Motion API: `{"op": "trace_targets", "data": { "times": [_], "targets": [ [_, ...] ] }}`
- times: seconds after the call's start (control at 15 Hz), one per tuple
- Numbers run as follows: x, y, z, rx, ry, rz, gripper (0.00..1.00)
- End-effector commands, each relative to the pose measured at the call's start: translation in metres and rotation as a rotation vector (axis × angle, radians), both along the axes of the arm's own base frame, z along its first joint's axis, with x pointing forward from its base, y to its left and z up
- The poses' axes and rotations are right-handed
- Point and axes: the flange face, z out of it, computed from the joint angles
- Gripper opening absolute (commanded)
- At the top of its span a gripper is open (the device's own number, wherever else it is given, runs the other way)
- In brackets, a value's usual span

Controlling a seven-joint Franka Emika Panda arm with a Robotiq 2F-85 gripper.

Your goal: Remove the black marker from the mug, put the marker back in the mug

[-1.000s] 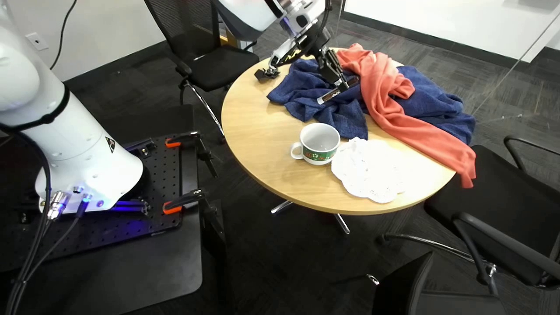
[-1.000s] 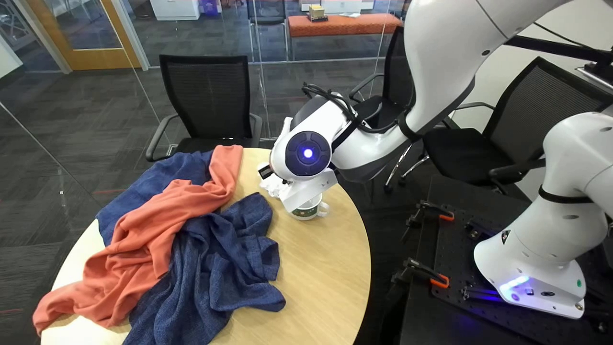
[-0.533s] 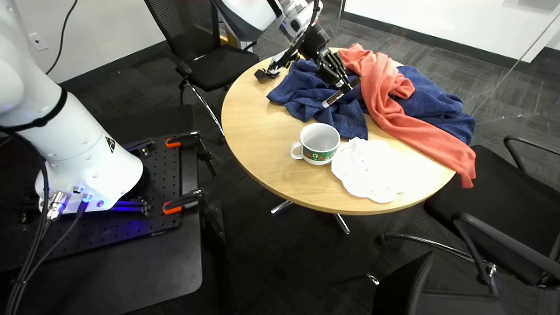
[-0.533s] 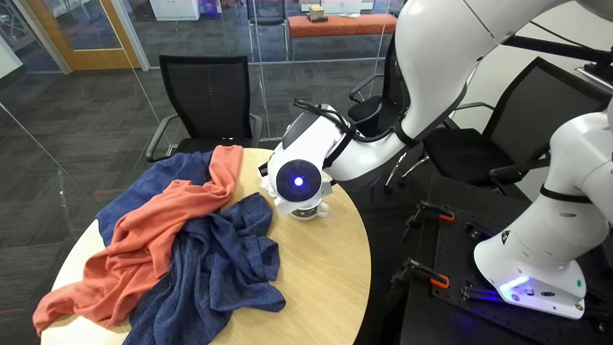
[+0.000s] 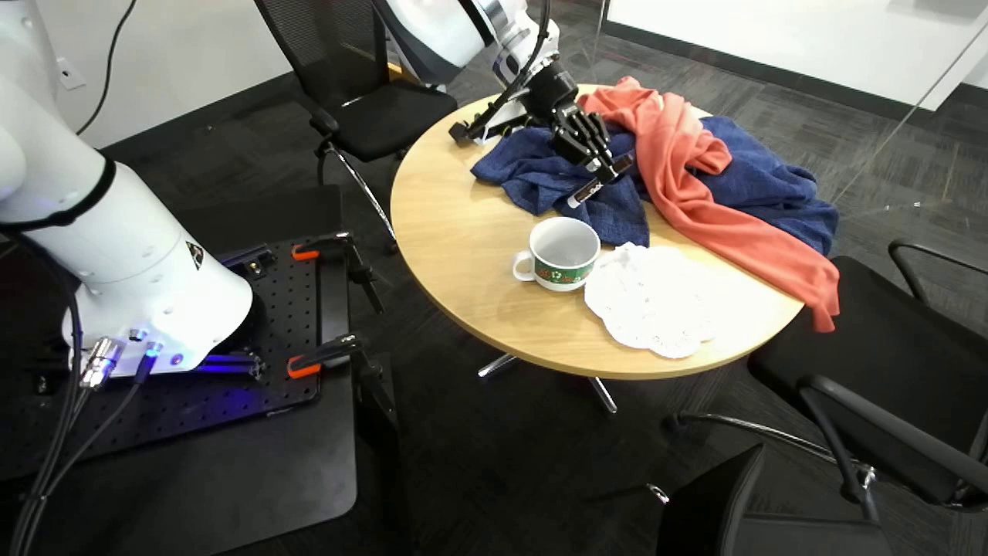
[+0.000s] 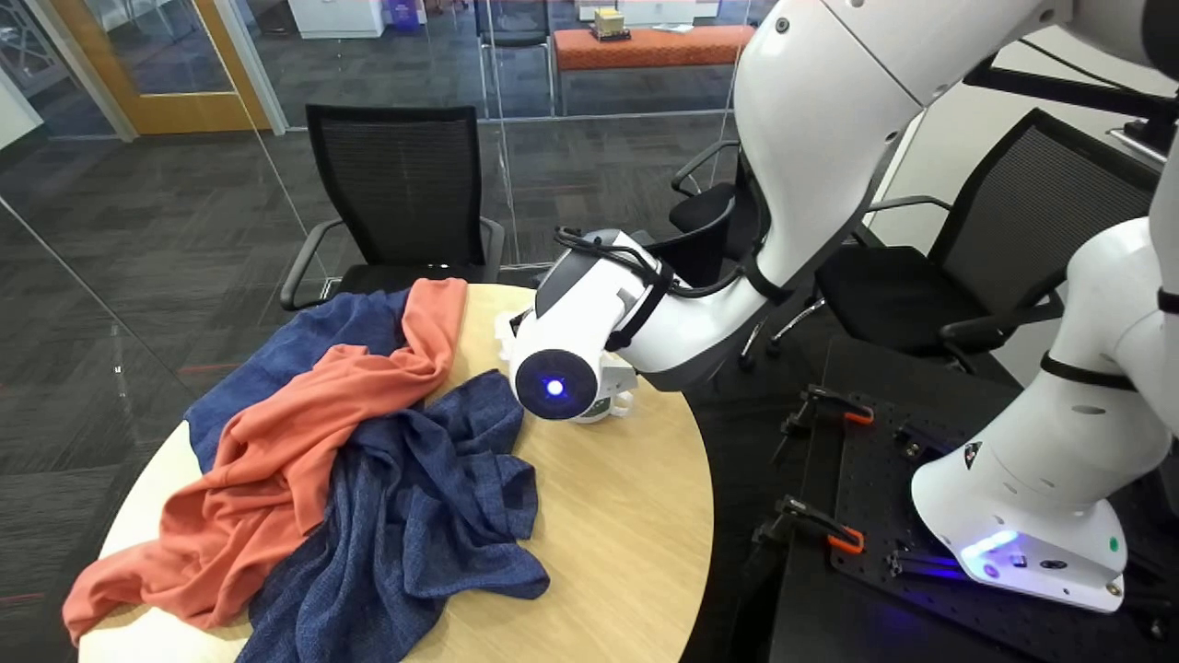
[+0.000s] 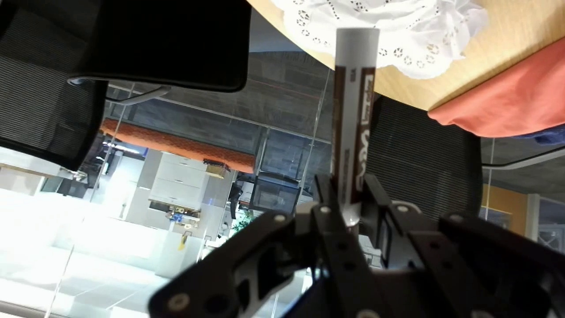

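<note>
The gripper (image 7: 347,185) holds one marker (image 7: 351,117) clamped, outside the mug (image 5: 559,272).
The round wooden counter (image 5: 455,216) is one; on it are blue cloth (image 6: 414,516), whether one piece or two I cannot tell, one coral cloth (image 6: 304,433), one white lace cloth (image 5: 656,309) and the one mug. The marker has a dark brown body with white letters and a pale end; in an exterior view it is slanted, seen before the blue cloth. Compared with half a second earlier, gripper and marker appear somewhat lower there, while the mug has stayed in its place.
</note>
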Motion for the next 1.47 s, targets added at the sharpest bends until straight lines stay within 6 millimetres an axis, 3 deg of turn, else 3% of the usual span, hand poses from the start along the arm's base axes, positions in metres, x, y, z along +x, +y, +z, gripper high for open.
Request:
{"op": "trace_targets", "data": {
  "times": [0.0,0.8,1.27,1.33,1.4],
  "targets": [
    [0.005,-0.002,-0.011,-0.017,-0.029,-0.066,0.05],
    [-0.006,0.004,-0.069,-0.057,0.013,-0.118,0.05],
    [-0.017,0.013,-0.093,-0.061,0.059,-0.121,0.05],
    [-0.017,0.014,-0.094,-0.064,0.062,-0.123,0.45],
    [-0.018,0.014,-0.094,-0.068,0.063,-0.121,0.47]
  ]
}}
